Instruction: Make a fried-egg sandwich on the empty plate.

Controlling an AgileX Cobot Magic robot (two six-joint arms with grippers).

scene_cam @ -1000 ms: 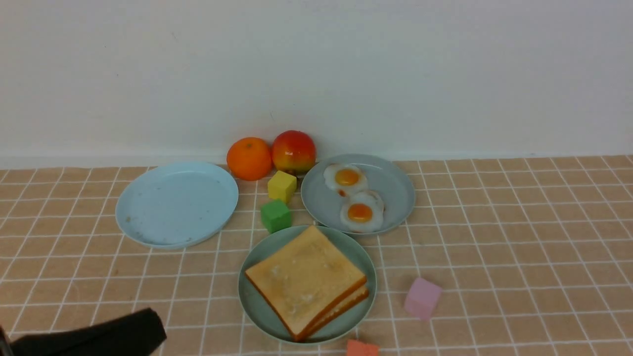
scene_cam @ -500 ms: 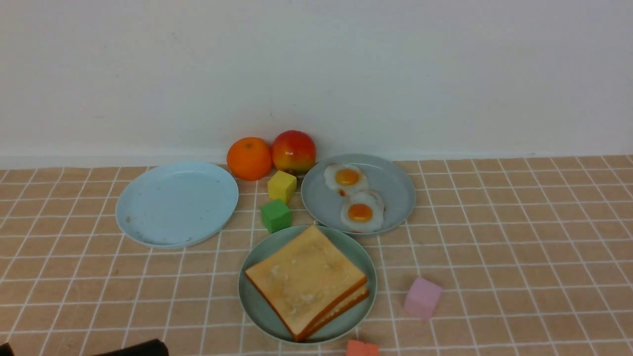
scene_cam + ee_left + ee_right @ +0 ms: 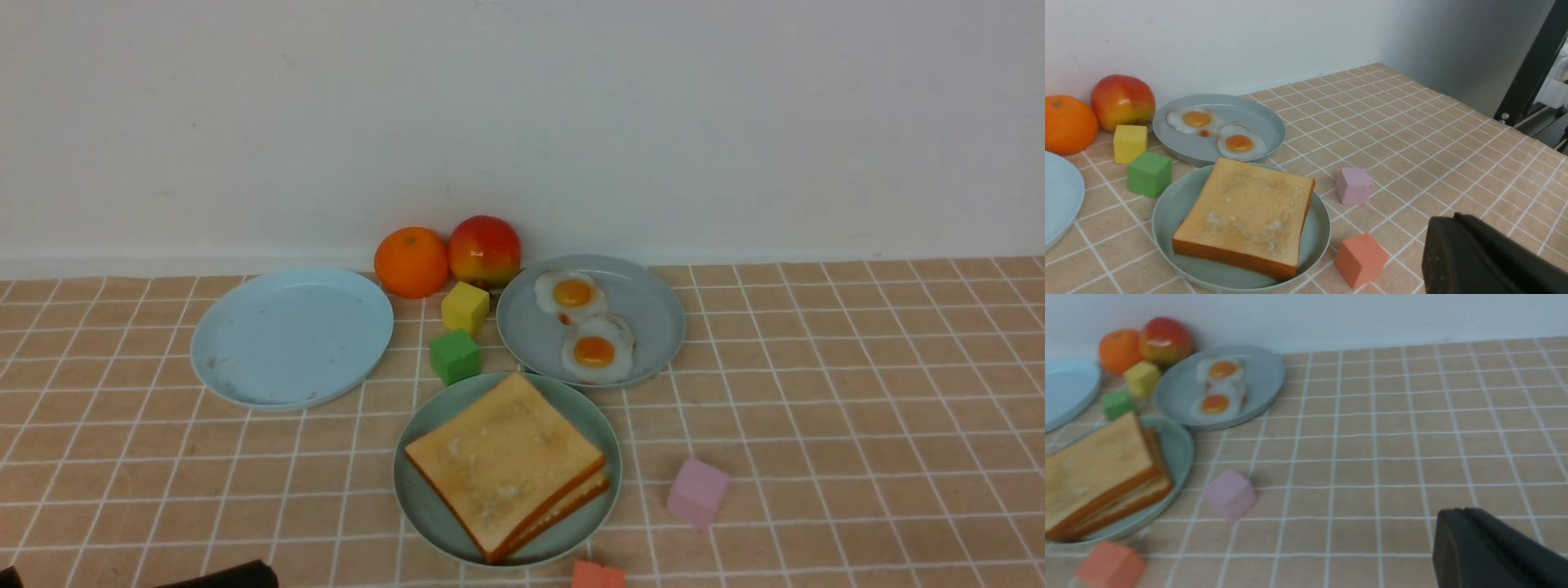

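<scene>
Beside the mint-green plate (image 3: 416, 498) – green cube (image 3: 455, 356), pink cube (image 3: 696, 492), orange cube (image 3: 597, 575). Toast (image 3: 502, 461) stacked on it. Both claws – shut.

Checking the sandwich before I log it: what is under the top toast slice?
Under the top toast slice a second slice's edge shows, both on the mint-green plate. Whether an egg lies between them is hidden.

Front view faces the wall, both wrist views low over the table, all sharing the toast plate (image 3: 424, 498).
</scene>
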